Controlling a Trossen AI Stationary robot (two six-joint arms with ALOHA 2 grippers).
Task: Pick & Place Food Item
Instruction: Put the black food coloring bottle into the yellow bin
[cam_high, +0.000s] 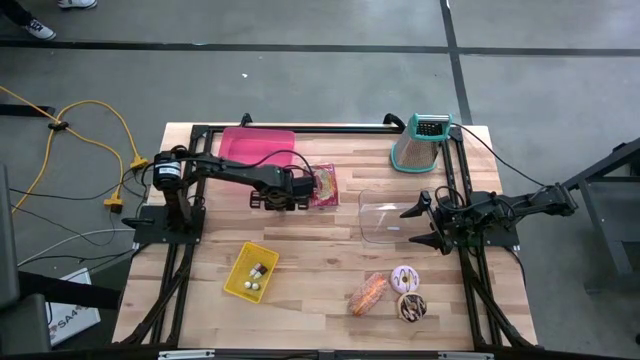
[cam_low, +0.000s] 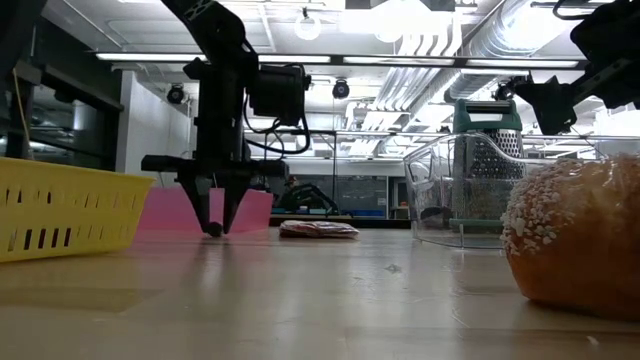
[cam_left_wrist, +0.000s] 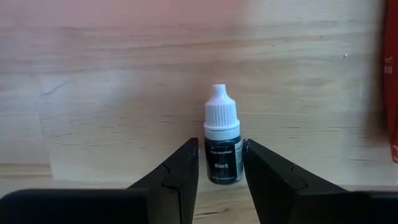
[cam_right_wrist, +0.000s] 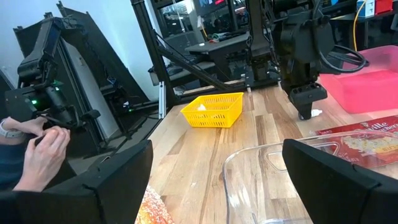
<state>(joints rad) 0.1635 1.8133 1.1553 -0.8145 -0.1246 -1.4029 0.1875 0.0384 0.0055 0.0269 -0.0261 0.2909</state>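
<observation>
A small black dropper bottle (cam_left_wrist: 222, 142) with a white cap lay on the wooden table (cam_high: 320, 270), its body between the left gripper (cam_high: 277, 203)'s fingers (cam_left_wrist: 179, 175), just beside the pink tray (cam_high: 255, 145) and a red food packet (cam_high: 324, 185). The right gripper (cam_high: 418, 225) waited with fingers wide apart over the clear container (cam_high: 382, 217). Once pinched, the smooth bottle could slip or swivel on lifting.

Yellow basket (cam_right_wrist: 212, 109) on table (cam_right_wrist: 186, 162); person's hands (cam_right_wrist: 38, 152) beyond.

Yellow extension cord (cam_high: 95, 125) — person's hands (cam_right_wrist: 38, 152)
</observation>
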